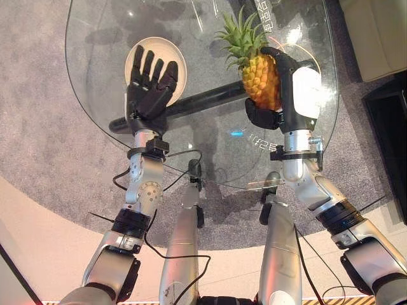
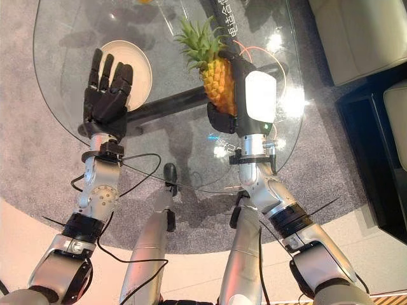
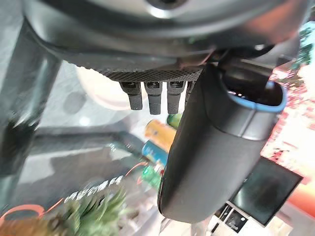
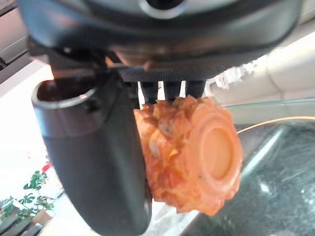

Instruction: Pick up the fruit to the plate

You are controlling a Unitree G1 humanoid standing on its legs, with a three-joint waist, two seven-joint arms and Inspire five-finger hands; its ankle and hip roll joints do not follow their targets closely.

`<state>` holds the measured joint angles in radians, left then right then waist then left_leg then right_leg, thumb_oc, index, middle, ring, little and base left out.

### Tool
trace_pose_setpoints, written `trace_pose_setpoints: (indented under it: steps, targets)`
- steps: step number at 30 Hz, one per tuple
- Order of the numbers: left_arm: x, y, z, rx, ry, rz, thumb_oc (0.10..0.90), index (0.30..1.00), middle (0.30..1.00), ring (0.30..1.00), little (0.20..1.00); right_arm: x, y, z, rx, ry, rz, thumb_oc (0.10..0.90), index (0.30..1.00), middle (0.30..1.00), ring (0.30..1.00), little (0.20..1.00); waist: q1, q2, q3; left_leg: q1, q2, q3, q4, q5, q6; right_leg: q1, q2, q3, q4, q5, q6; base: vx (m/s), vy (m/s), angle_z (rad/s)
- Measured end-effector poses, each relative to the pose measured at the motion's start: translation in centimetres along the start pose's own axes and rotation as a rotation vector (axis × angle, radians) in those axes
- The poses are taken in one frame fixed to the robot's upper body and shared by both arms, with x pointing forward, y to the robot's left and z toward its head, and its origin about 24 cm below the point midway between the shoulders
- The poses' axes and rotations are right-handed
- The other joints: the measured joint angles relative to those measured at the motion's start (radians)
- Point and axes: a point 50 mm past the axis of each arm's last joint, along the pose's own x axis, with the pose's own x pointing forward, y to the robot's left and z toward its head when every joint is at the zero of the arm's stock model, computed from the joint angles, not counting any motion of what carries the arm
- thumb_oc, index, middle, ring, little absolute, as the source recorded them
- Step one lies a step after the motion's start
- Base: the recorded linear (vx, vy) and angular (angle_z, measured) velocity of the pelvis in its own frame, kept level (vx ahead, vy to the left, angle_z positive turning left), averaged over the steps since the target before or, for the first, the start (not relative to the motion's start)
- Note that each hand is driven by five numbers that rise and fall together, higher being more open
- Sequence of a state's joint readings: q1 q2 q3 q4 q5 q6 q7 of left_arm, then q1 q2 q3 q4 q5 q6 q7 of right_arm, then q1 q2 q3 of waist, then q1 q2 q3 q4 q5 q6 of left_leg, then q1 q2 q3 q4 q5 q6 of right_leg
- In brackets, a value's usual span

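Note:
A pineapple with a green crown is held above the round glass table, gripped by my right hand, whose fingers and thumb curl round its orange body. In the right wrist view the pineapple's base sits against the thumb. A cream plate lies on the glass to the left. My left hand hovers over the plate's near side, fingers straight and spread, holding nothing. The left wrist view looks past those fingers to the plate.
A dark bar of the table's frame runs under the glass between the two hands. Grey carpet surrounds the table. A beige sofa and a dark cabinet stand at the right. Coloured cans sit past the plate.

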<state>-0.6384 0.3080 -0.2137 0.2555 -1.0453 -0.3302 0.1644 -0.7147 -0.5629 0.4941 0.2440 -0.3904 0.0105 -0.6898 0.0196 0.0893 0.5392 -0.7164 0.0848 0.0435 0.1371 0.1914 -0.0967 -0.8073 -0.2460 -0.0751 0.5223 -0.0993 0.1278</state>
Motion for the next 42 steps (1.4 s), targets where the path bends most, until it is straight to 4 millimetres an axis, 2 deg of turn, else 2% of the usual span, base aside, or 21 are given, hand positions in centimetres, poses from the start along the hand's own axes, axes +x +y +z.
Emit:
trace_pose_setpoints:
  steps: [13,21,42]
  targets:
    - [0.0,-1.1,-1.6,-0.048,0.122,-0.031,0.8,0.9,0.9,0.9,0.9,0.0,1.1,2.4,0.032,-0.099,0.125,0.1,0.3,0.3,0.3,0.2,-0.015,0.0,0.0,0.001,-0.002,0.002,-0.014,0.003,0.003,0.004,0.0,-0.001,-0.021,0.007,0.004,0.0,0.0,0.0]
    - [0.1,-1.2,-1.6,-0.057,0.125,-0.03,0.8,0.9,0.9,0.9,0.9,0.2,1.6,3.5,0.032,-0.154,0.171,0.1,0.3,0.3,0.3,0.2,-0.016,0.0,0.0,0.014,-0.002,0.002,-0.014,0.003,0.004,0.018,0.0,-0.001,-0.021,0.007,0.004,0.0,0.0,0.0]
    - [0.1,-1.3,-2.0,-0.116,0.167,-0.011,0.8,0.9,0.9,0.9,0.9,0.8,1.8,4.3,0.038,-0.183,0.229,0.1,0.3,0.3,0.3,0.2,-0.012,0.0,0.0,0.013,-0.002,0.003,-0.019,0.003,0.004,0.02,-0.001,-0.003,-0.029,0.009,0.006,0.0,0.0,0.0]
